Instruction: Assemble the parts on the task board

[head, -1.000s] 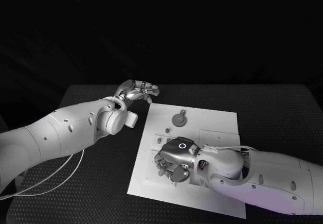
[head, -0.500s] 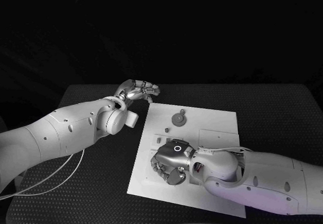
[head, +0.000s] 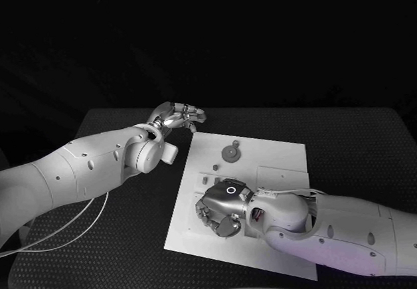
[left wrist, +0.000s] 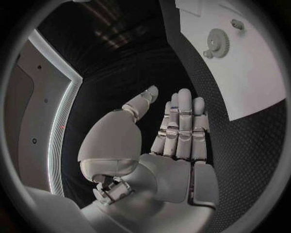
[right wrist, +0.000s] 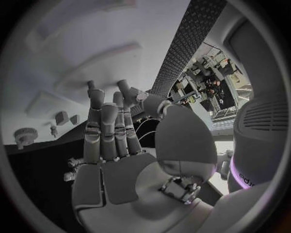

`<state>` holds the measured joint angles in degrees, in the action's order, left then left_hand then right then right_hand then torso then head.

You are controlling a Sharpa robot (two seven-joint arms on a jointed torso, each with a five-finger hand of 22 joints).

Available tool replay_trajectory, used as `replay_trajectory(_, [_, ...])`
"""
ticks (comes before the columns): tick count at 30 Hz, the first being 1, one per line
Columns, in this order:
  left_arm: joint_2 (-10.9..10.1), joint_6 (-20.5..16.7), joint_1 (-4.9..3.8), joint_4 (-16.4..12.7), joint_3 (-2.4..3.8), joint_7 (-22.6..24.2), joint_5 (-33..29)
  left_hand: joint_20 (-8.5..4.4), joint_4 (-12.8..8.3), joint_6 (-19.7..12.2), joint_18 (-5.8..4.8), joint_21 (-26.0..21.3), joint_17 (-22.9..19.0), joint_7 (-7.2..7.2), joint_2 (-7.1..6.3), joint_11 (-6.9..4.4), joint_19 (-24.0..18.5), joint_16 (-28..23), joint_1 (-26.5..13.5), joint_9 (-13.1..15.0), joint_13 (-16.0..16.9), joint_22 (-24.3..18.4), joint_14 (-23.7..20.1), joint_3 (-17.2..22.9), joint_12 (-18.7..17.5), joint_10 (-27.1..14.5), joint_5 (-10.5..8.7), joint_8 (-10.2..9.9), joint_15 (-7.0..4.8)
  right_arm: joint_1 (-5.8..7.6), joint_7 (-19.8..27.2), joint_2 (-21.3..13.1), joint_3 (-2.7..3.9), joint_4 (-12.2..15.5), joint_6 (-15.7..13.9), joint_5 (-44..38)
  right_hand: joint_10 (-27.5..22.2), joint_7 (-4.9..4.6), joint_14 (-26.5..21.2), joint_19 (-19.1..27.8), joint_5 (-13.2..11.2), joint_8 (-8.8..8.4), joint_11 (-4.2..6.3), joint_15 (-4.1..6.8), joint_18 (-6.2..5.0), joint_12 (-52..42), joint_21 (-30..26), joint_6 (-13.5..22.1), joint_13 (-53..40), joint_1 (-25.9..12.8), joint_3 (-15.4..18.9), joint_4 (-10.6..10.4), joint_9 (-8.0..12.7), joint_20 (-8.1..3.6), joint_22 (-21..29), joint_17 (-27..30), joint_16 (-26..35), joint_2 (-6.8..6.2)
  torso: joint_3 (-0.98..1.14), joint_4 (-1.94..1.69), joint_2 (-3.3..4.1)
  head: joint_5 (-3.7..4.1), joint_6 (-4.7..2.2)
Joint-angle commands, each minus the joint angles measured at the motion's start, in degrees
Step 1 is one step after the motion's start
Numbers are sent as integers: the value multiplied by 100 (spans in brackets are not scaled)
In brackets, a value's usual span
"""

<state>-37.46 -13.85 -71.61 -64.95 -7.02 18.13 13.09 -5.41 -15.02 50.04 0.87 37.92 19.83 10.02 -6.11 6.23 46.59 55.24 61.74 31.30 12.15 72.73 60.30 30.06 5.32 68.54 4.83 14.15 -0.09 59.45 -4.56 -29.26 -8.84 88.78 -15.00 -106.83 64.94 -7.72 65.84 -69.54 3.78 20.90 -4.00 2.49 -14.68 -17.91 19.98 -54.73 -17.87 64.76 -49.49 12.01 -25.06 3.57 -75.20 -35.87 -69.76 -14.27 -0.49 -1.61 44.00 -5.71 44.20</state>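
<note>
The white task board [head: 278, 173] lies in the middle of the black table. A grey gear [head: 231, 153] stands near its far edge, with small parts [head: 207, 180] beside my right hand. My right hand [head: 223, 210] is palm down over the board's near left part; in the right wrist view its fingers [right wrist: 108, 121] stretch out with their tips at the board [right wrist: 72, 43], and I see nothing held in them. My left hand [head: 176, 115] hovers off the board's far left corner; its fingers [left wrist: 181, 126] are straight and close together, holding nothing. The gear [left wrist: 216, 39] [right wrist: 25, 134] is apart from both hands.
The black table [head: 352, 141] stretches to the right of the board and on the near left. A white cable [head: 75, 230] loops under my left arm. Small parts [right wrist: 60, 118] stand on the board between the gear and my right hand.
My right hand has shifted a little to the left over the board. The left hand has stayed where it was.
</note>
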Motion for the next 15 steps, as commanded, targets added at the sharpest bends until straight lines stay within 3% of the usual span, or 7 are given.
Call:
replay_trajectory(1, [-5,76,-7,-16,5,33,-31,-19,34,-35,95,-26,8,-6,13,0,18,-22,-30,2,-10,6,9,-9,-16,-52,-17,-24,14,-23,68,-31,-21,-32,-67,228,-278,-124,-39,86,-5,-151,-113,-125,-32,132,-30,265,80,-40,215,26,75,1,-101,21,-6,-164,3,2,0,2,-2])
replay_trajectory(4, [-12,73,-7,-13,5,31,-31,-19,34,-36,95,-26,8,-5,12,1,18,-22,-30,2,-10,7,9,-10,-16,-53,-18,-25,14,-23,123,-63,-21,-30,-176,290,-580,-242,-103,151,45,-292,-230,-233,-32,278,-35,541,201,-105,531,121,151,24,-103,36,-36,-235,4,0,0,5,-5])
replay_trajectory(7, [-18,69,-7,-13,5,32,-31,-19,34,-37,95,-27,9,-5,11,1,18,-23,-30,2,-10,7,8,-10,-16,-54,-18,-25,15,-23,142,-100,-21,-16,-285,306,-607,-255,-119,163,65,-302,-242,-250,-32,288,-37,568,220,-108,590,145,158,28,-102,38,-43,-238,6,-2,-1,7,-8])
replay_trajectory(8, [-21,71,-7,-13,5,32,-31,-19,33,-37,95,-27,9,-5,11,1,18,-23,-30,2,-10,7,8,-10,-16,-54,-18,-25,15,-23,150,-114,-21,-10,-327,318,-915,-325,-207,265,77,-416,-346,-344,-24,445,-66,796,324,-234,903,314,209,46,-105,42,-43,-281,6,-2,-1,7,-8])
replay_trajectory(15, [-47,58,-7,-10,5,31,-31,-20,32,-40,96,-28,10,-4,8,1,18,-24,-28,2,-11,8,8,-10,-17,-56,-18,-26,15,-13,148,-352,-13,191,-503,349,-1116,-312,-343,333,124,-424,-424,-426,-32,456,-86,918,480,-227,1191,377,224,101,-96,48,-134,-275,5,1,-2,11,-15])
